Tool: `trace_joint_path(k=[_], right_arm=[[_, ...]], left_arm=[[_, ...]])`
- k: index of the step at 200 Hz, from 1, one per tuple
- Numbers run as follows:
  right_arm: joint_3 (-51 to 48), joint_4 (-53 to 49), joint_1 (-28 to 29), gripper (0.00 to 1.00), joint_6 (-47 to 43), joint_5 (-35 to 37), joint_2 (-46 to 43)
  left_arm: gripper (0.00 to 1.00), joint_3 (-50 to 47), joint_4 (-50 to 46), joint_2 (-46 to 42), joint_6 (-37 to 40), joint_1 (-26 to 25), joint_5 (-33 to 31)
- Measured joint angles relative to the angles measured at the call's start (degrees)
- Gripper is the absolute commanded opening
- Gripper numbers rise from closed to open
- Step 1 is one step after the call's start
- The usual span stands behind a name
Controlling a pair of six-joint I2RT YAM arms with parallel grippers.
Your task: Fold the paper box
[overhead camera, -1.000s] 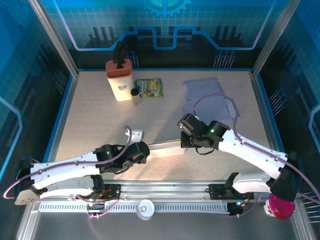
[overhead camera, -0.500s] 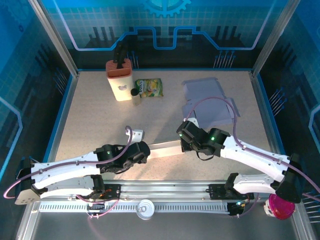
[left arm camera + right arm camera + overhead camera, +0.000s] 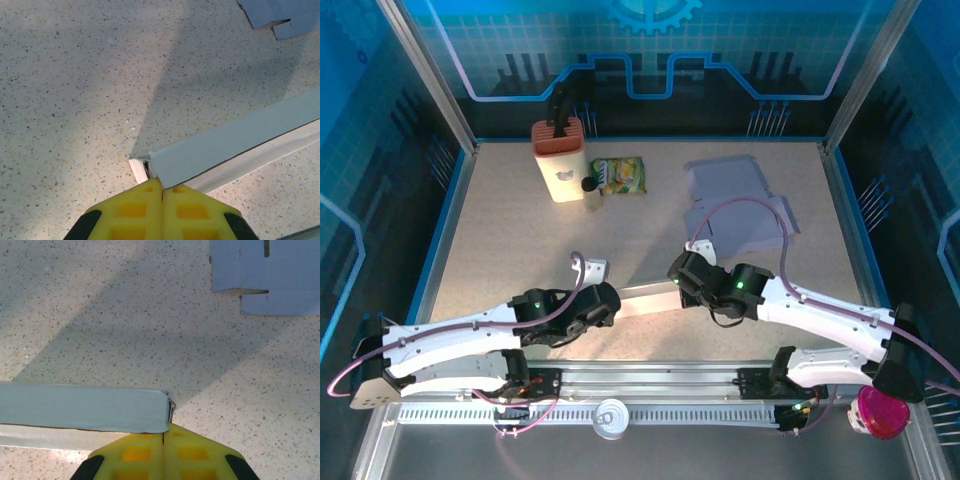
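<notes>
Near the front of the speckled desk (image 3: pixel 500 230), the right end effector (image 3: pixel 164 434) has turned in place over the last second. The left end effector (image 3: pixel 161 189) has stayed put, while the right one turns at its end of the paper box (image 3: pixel 645 297) spanning them, probably to work a crease. Both pairs of yellow fingers are pressed together, each apparently pinching a thin flap at its end of the box. The box is a long, pale, matte sleeve with sharp edges. Farther right lie flat, notched lavender card sheets (image 3: pixel 735 195). Far left sit a glossy snack packet (image 3: pixel 620 176) and an orange-topped holder (image 3: pixel 560 160).
</notes>
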Motion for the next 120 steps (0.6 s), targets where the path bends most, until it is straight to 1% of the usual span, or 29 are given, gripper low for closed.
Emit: trace_joint_path(k=[65,74,79,101,110,120], right_arm=[[-3.7,4.2,2.3,0.0,0.2,4.3,-1.9],[-3.8,4.2,2.5,0.08,0.6,4.3,-2.3],[-3.9,4.1,2.6,0.14,0.8,4.2,-2.5],[-5.0,4.1,2.6,0.45,2.4,1.3,-5.0],[-5.6,4.2,2.6,0.55,2.5,-0.6,-6.4],[-6.3,4.4,2.6,0.63,3.8,-2.5,-8.3]], left_arm=[[0.0,-1.5,2.0,-0.3,0.0,0.0,-1.1],[0.0,-1.6,2.1,-0.3,0.0,0.0,-1.4],[0.0,-1.7,2.2,-0.3,0.0,0.0,-1.5],[0.0,-2.1,3.3,-0.3,0.0,0.0,-1.9],[0.0,-2.3,3.7,-0.2,-0.1,0.0,-2.1],[0.0,-2.3,3.8,-0.2,-0.1,0.0,-2.2]])
